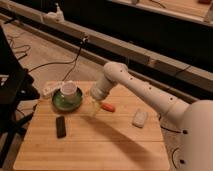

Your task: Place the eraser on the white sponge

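Note:
The black eraser (60, 126) lies flat on the left part of the wooden table (100, 145). The off-white sponge (139, 118) lies on the right part of the table. My gripper (94, 111) hangs from the white arm over the table's middle, between the two, to the right of and above the eraser. It holds nothing that I can see.
A white cup (69, 90) sits on a green plate (67, 101) at the back left of the table. An orange-red oblong thing (108, 106) lies just right of the gripper. Cables run across the floor behind the table.

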Motion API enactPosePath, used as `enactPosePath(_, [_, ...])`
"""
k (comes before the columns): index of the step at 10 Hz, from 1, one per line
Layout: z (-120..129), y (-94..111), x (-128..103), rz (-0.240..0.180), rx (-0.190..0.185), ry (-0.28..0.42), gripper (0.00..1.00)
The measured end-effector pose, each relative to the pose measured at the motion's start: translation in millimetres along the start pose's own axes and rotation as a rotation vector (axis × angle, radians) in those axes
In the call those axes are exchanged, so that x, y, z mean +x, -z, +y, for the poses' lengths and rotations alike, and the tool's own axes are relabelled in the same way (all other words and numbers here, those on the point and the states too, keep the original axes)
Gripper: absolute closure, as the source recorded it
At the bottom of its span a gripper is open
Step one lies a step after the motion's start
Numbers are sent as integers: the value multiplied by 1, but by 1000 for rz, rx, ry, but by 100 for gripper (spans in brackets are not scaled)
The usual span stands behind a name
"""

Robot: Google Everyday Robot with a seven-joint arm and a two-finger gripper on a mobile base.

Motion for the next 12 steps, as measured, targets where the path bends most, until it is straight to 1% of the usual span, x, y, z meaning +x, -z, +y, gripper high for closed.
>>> enactPosePath(1, [-1, -16, -8, 11, -51, 46, 26])
enactPosePath(2, [-5, -24, -14, 7, -72, 71, 26])
enactPosePath(3, [-13, -39, -25, -10, -100, 111, 26])
enactPosePath(4, [-21, -52, -35, -27, -117, 147, 26])
enactPosePath(6, [-35, -68, -50, -63, -135, 200, 26])
enactPosePath(8, [-51, -84, -73, -124, -147, 282, 26])
enactPosePath(9, [-51, -91, -88, -156, -169, 329, 26])
enactPosePath(11, [-50, -98, -105, -188, -195, 379, 26])
enactPosePath(12, [-50, -97, -104, -187, -194, 377, 26])
